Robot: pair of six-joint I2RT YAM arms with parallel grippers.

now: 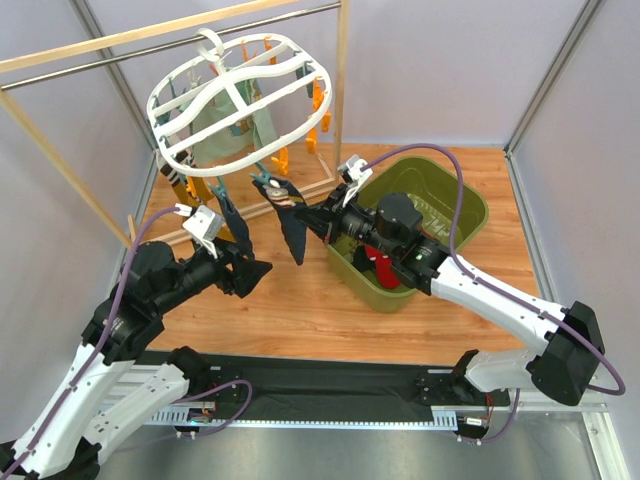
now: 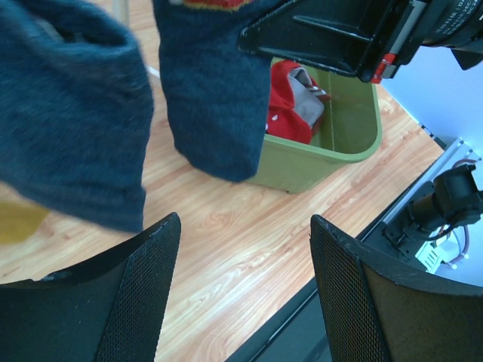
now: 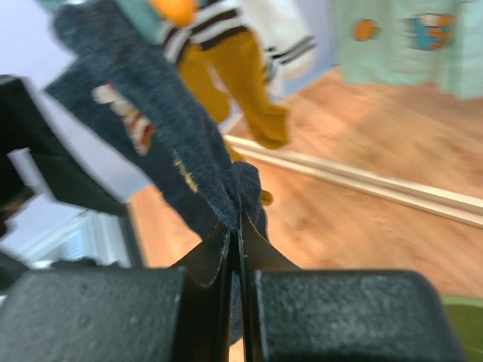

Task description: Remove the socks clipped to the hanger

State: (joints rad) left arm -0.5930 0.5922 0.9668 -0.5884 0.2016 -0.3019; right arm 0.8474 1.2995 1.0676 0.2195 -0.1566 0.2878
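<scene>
The white oval hanger (image 1: 232,98) hangs from the rail at the top left with socks clipped under it. My right gripper (image 1: 312,216) is shut on a dark navy sock (image 1: 291,222) that hangs from a teal clip (image 1: 267,181); the wrist view shows the sock (image 3: 177,170) pinched between the jaws. My left gripper (image 1: 262,270) is open and empty, below a second dark sock (image 1: 228,215). Both dark socks (image 2: 215,98) show in the left wrist view. Mustard (image 3: 234,83), striped and mint green socks (image 3: 411,41) still hang behind.
A green bin (image 1: 421,226) stands at the right with a red sock (image 1: 382,265) inside; the bin (image 2: 332,147) also shows in the left wrist view. The wooden and metal rail frame (image 1: 150,45) crosses the back. A wooden base bar (image 3: 362,181) lies on the table.
</scene>
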